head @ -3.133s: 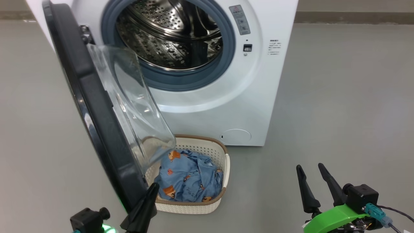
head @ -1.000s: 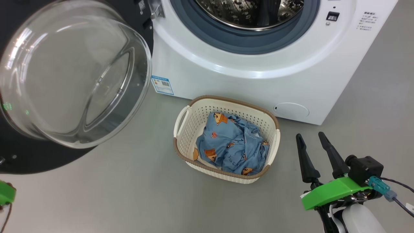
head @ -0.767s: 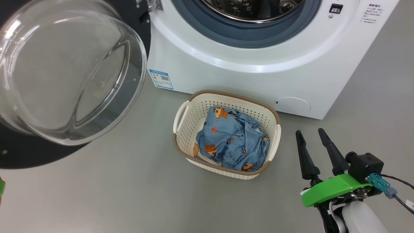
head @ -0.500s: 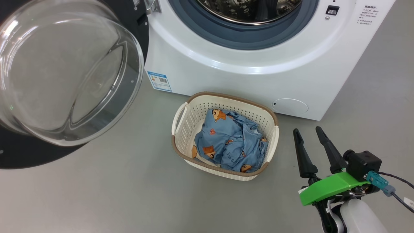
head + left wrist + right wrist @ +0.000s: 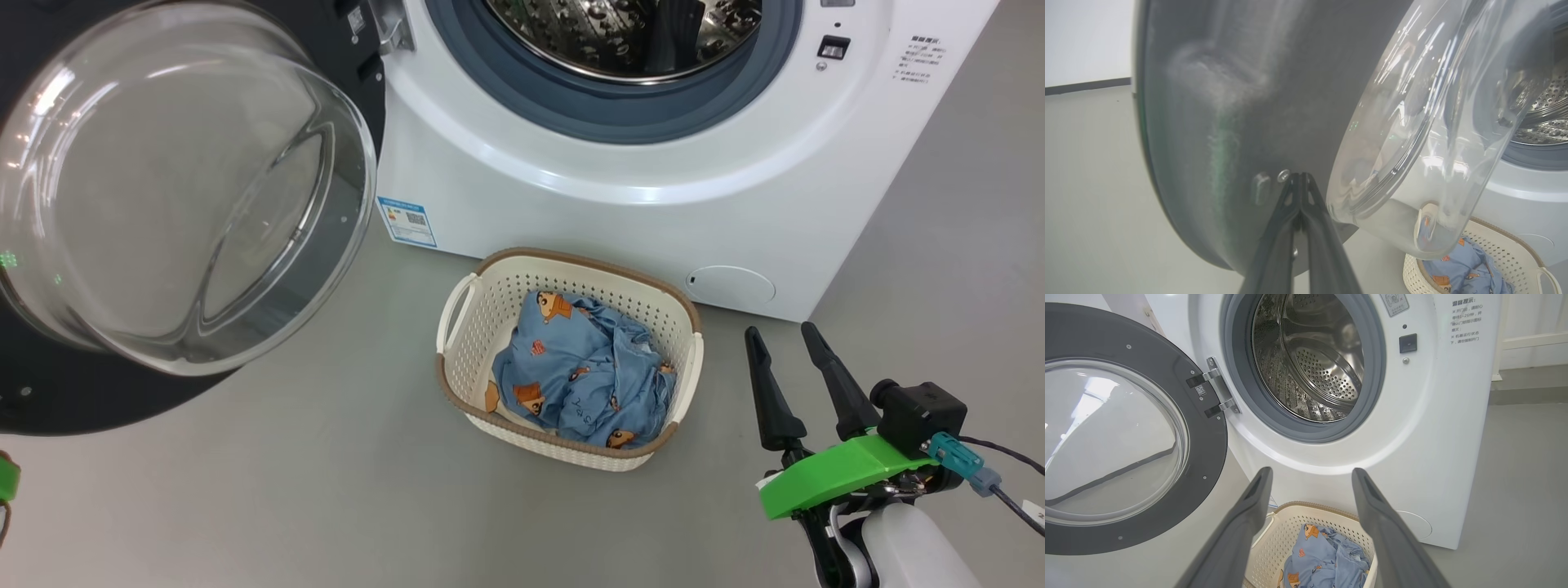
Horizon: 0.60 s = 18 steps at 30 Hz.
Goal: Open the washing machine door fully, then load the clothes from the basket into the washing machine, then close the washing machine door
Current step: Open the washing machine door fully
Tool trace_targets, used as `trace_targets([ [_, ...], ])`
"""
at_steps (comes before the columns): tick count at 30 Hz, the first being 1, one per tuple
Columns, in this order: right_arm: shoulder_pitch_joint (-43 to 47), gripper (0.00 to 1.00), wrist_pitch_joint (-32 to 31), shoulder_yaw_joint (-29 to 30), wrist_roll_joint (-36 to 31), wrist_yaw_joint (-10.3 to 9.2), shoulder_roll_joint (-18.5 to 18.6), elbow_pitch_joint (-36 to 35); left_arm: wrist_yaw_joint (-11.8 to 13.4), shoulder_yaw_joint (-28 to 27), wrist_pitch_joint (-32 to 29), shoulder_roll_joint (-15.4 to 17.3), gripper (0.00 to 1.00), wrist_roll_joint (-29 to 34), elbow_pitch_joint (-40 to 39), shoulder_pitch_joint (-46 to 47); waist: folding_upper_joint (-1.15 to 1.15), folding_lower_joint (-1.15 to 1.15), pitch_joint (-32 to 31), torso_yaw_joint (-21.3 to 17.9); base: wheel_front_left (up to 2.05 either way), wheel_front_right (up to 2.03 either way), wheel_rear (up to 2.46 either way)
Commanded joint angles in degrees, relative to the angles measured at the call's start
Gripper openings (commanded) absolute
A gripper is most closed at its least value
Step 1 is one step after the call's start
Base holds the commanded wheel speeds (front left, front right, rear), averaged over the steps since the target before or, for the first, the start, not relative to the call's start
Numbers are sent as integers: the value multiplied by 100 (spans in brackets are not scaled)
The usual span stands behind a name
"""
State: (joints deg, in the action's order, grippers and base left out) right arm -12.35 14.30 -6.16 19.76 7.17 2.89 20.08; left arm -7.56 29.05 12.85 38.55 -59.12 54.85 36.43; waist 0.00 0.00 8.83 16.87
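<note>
The washing machine [image 5: 637,212] stands with its steel drum [image 5: 629,33] exposed. Its door [image 5: 82,400] is swung wide to the left, glass bowl [image 5: 180,188] facing me. On the floor before the machine sits the basket [image 5: 571,260], with the blue printed clothes [image 5: 588,367] bundled inside. My right gripper [image 5: 780,328] hovers open and empty just right of the basket; in its wrist view the gripper [image 5: 1311,471] frames the basket [image 5: 1290,531] and clothes [image 5: 1327,559]. My left gripper [image 5: 1300,176] is shut, tips at the door's black inner face [image 5: 1229,102] beside a screw.
A blue energy label [image 5: 406,220] and a round filter cover [image 5: 731,284] mark the machine's lower front. Bare grey floor [image 5: 286,490] spreads in front of the basket and right of the machine. The open door overhangs the floor at the left.
Since three seconds ago the door has swung from half open to wide open on the left. Over the last second only the camera shifts slightly; basket, clothes and right gripper stay put.
</note>
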Motion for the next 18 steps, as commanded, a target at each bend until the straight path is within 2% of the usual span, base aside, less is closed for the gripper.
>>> trace_targets([
  [1, -22, 100, 70, -121, 53, 32, -2, -118, 8, -157, 93, 413, 0, -87, -112, 114, 0, 0, -59, -5, 0, 0, 0],
  [12, 163, 100, 70, -259, 116, 32, -2, -95, 8, -123, 211, 316, 0, -176, -714, -463, 0, 0, -360, -180, 0, 0, 0],
  [14, 184, 100, 70, -271, 105, 32, -2, -106, 8, -272, 212, 288, 31, -71, -863, -575, 0, 0, -415, -234, 0, 0, 0],
  [15, 184, 100, 70, -271, 105, 32, -2, -106, 8, -272, 212, 288, 31, -71, -863, -575, 0, 0, -415, -234, 0, 0, 0],
  [16, 191, 100, 70, -272, 98, 32, -2, -125, 8, -356, 213, 268, 72, 1, -953, -639, 0, 0, -438, -262, 0, 0, 0],
  [17, 203, 100, 70, -275, 91, 32, -2, -143, 8, -445, 213, 242, 100, 78, -1047, -711, 0, 0, -466, -292, 0, 0, 0],
  [18, 219, 100, 70, -281, 88, 32, -2, -157, 8, -544, 213, 217, 100, 156, -1150, -788, 0, 0, -493, -324, 0, 0, 0],
])
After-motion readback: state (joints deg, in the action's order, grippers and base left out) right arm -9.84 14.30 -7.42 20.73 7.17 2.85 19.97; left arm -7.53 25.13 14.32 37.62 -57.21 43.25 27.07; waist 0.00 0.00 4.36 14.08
